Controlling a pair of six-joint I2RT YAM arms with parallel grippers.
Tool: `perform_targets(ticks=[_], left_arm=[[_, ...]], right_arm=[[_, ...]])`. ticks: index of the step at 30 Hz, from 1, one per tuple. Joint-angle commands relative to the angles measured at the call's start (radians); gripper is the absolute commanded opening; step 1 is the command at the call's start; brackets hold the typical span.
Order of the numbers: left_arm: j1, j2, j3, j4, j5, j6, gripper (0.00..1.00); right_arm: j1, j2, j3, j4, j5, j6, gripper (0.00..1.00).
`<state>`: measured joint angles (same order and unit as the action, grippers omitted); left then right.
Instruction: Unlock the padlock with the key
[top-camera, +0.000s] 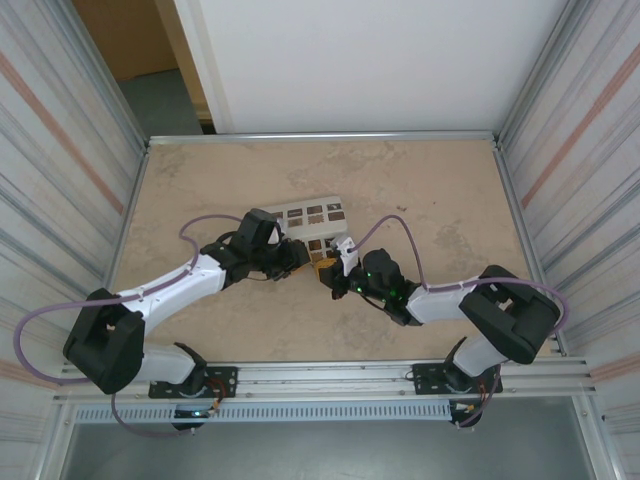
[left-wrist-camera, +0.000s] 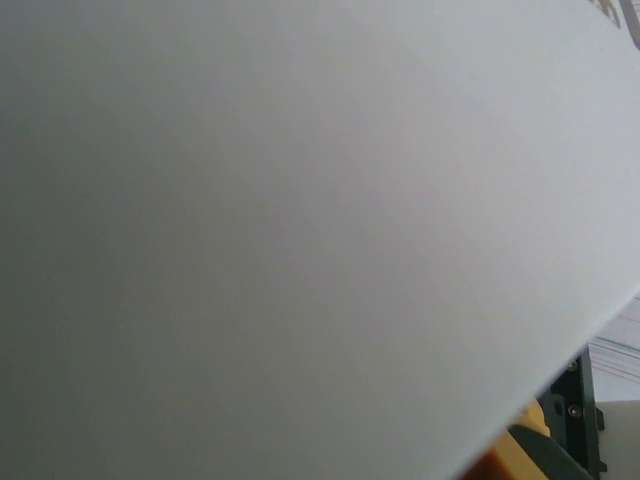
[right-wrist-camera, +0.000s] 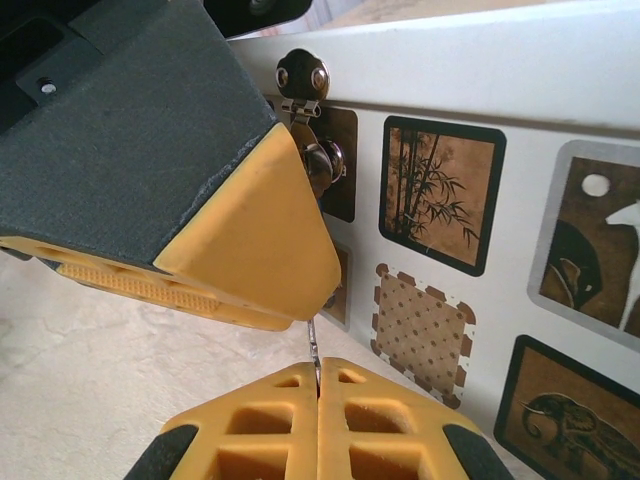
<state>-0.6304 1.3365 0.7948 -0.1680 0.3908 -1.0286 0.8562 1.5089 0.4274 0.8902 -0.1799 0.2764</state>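
Note:
My two grippers meet at the near side of the white box (top-camera: 300, 213). In the right wrist view my right gripper (right-wrist-camera: 318, 378) is shut on the key (right-wrist-camera: 314, 348), a thin silvery blade standing up from between its yellow fingers. The blade's tip runs up behind my left gripper (right-wrist-camera: 300, 305), whose two yellow fingers (right-wrist-camera: 250, 230) lie close together against the box. The padlock's blue body is hidden between them. A grey metal loop (right-wrist-camera: 328, 160) shows beside them, hanging under a small metal hasp (right-wrist-camera: 303, 78) on the box. From above, the left gripper (top-camera: 298, 255) and right gripper (top-camera: 333, 272) almost touch.
The box's side (right-wrist-camera: 520, 110) carries square brown pictures of bamboo, dots and elephants. The left wrist camera sits right up against the pale box wall (left-wrist-camera: 300, 200). Purple cables (top-camera: 395, 222) loop over both arms. Metal rails (top-camera: 320, 135) and striped walls fence in the beige tabletop (top-camera: 440, 190).

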Motion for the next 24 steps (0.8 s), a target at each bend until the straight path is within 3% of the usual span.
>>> perform_targets(ticks=[1,20,24], left_arm=[[-0.028,-0.014,0.028,0.038,0.063,-0.018,0.14],[-0.049,0.013,0.028,0.048,0.048,-0.027,0.14],[-0.052,0.013,0.023,0.075,0.055,-0.048,0.14]], right_arm=[[0.01,0.013,0.063,0.102,-0.041,-0.02,0.0],[-0.008,0.013,0.12,0.13,-0.077,-0.004,0.0],[0.029,0.0,0.132,0.053,0.011,-0.093,0.0]])
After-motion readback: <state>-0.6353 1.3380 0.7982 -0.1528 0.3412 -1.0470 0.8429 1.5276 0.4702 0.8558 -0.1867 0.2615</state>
